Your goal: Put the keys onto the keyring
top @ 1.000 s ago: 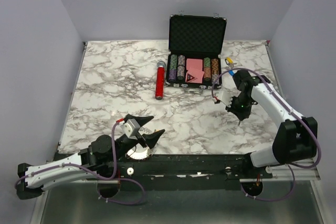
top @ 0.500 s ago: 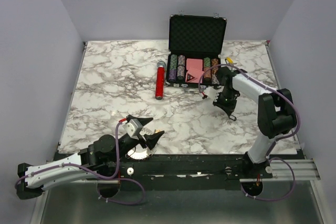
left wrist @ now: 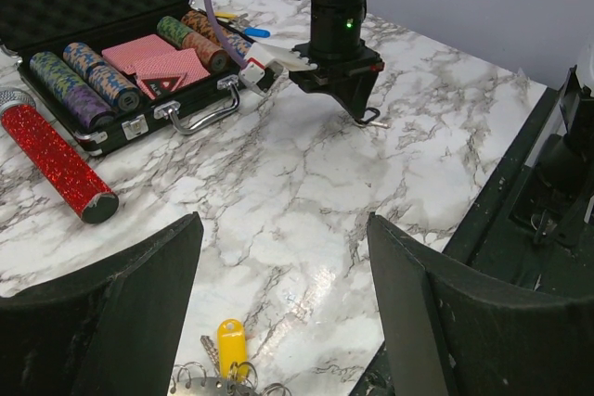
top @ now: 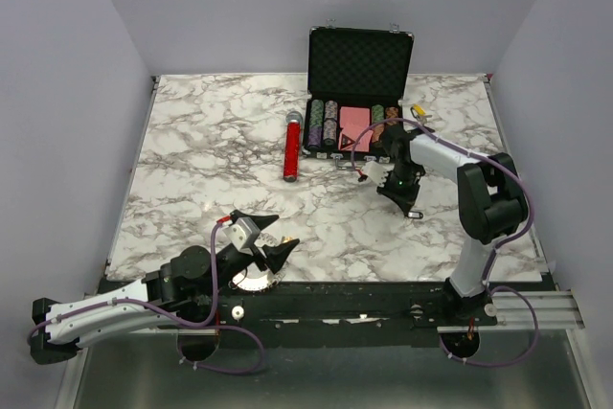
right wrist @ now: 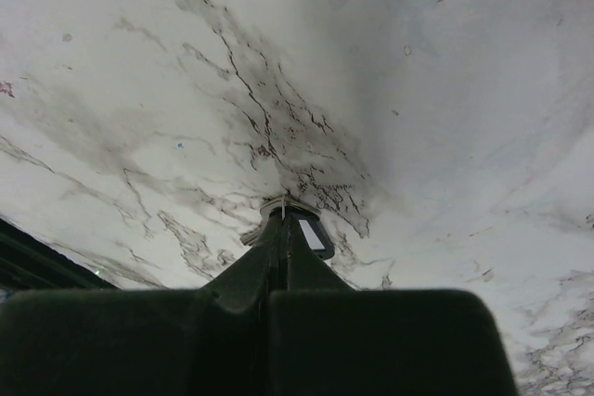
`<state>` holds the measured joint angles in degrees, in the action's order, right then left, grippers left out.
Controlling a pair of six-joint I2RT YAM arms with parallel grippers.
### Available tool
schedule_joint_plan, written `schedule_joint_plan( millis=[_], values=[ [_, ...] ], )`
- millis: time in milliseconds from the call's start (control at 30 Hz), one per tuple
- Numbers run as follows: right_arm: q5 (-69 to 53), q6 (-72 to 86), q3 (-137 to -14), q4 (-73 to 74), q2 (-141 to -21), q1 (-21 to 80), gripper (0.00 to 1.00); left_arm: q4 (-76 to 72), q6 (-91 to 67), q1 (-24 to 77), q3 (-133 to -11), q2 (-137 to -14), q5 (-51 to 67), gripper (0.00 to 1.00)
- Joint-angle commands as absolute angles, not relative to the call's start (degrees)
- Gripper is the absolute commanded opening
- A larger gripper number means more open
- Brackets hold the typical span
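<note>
Marble surface [top: 192, 160] with two arms mounted at its near edge.

(a) Left tool [top: 287, 227]: well above the near edge, left of the middle, jaws spread wide with nothing between them. The keyring [top: 251, 281] lies flat on the surface directly beneath it, right at the near edge, with silver keys fanned round it and a yellow tag [left wrist: 230, 340] pointing inward.

(b) Right tool [top: 414, 212]: in the right half of the surface, about midway between the far and near edges, pointing straight down. Its jaws are pressed together on a small key [right wrist: 311, 234] with a metal loop and a dark oblong tag. Whether the key touches the marble cannot be told.

(c) Open black case [top: 359, 64] of poker chips and cards at the far edge. A red glitter cylinder [top: 291, 150] lies just beside its left end.
</note>
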<state>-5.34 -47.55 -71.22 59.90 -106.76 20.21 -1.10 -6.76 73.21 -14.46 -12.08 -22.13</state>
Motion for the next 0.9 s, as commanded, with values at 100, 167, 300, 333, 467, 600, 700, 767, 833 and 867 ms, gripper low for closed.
schedule_joint_plan(
  millis=[100,167,300,333,467,600,700,767,833,867],
  values=[
    [-7.1,-46.1,-71.8,59.2,-108.2,20.8,0.03,-0.9,-7.2,73.3,-15.8,-11.8,-23.5,0.8],
    [-7.3,-45.8,-71.8,59.1,-108.2,20.9,0.07,-0.9,-7.3,73.2,-15.7,-11.8,-23.5,0.8],
    [-7.7,-45.4,-72.1,59.2,-107.7,21.1,0.13,-0.9,-7.5,73.2,-15.7,-11.9,-23.3,0.8],
    [-8.2,-45.4,-72.2,59.3,-107.5,21.1,0.15,-0.9,-7.5,73.2,-15.7,-11.9,-23.3,0.8],
    [-9.8,-44.7,-73.6,59.9,-106.4,21.1,0.22,-0.9,-7.5,73.2,-15.9,-12.0,-23.2,0.8],
    [-10.9,-43.8,-75.6,60.6,-105.4,21.1,0.25,-0.8,-7.6,73.2,-15.9,-12.0,-23.0,0.8],
    [-11.3,-43.1,-76.6,60.6,-104.5,21.1,0.27,-0.6,-7.6,73.3,-16.1,-12.0,-23.0,0.8],
    [-11.9,-42.7,-77.2,61.0,-103.5,21.1,0.27,-0.5,-7.7,73.2,-16.2,-11.8,-23.0,0.8],
    [-13.2,-42.0,-77.4,60.9,-102.6,21.1,0.28,-0.4,-7.8,73.3,-16.2,-11.7,-23.1,0.8],
    [-14.1,-41.8,-77.3,60.8,-102.0,21.0,0.28,-0.4,-8.0,73.3,-16.1,-11.4,-23.2,0.8]
  ],
)
